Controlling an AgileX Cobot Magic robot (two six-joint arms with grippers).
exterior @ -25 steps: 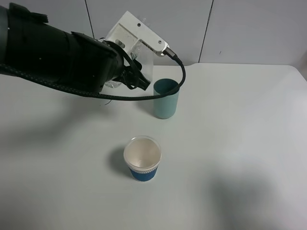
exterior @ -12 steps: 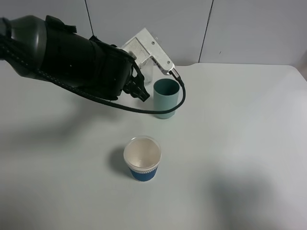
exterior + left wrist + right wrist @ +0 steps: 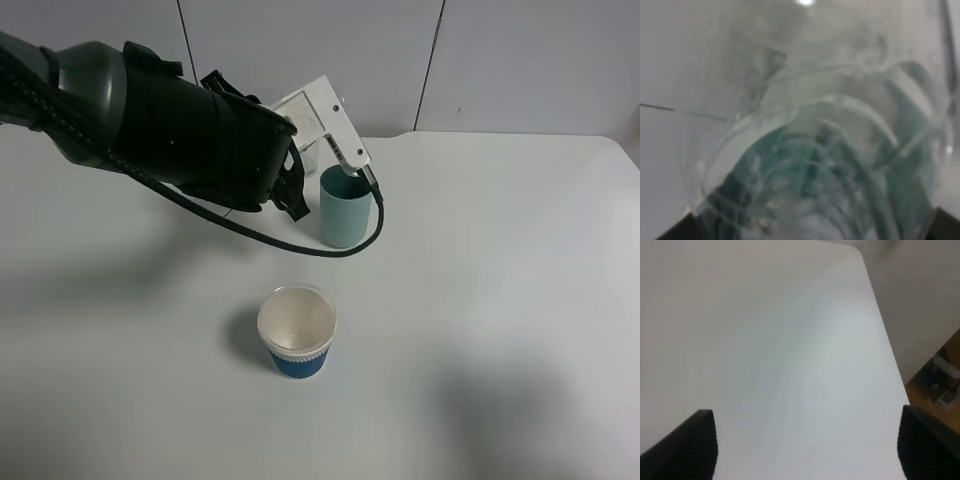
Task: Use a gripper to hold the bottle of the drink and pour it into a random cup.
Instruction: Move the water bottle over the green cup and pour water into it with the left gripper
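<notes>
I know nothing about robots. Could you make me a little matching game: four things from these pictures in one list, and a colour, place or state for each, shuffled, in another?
Things:
1. teal cup
2. paper cup
3. bottle
4. right gripper

Descriptions:
A. jaws apart, above the white table
B. blue band, white inside, standing alone nearest the high camera
C. clear plastic, filling the left wrist camera's picture
D. further back, right beside a white housing

Pairs: 1-D, 2-B, 3-C, 4-A
</notes>
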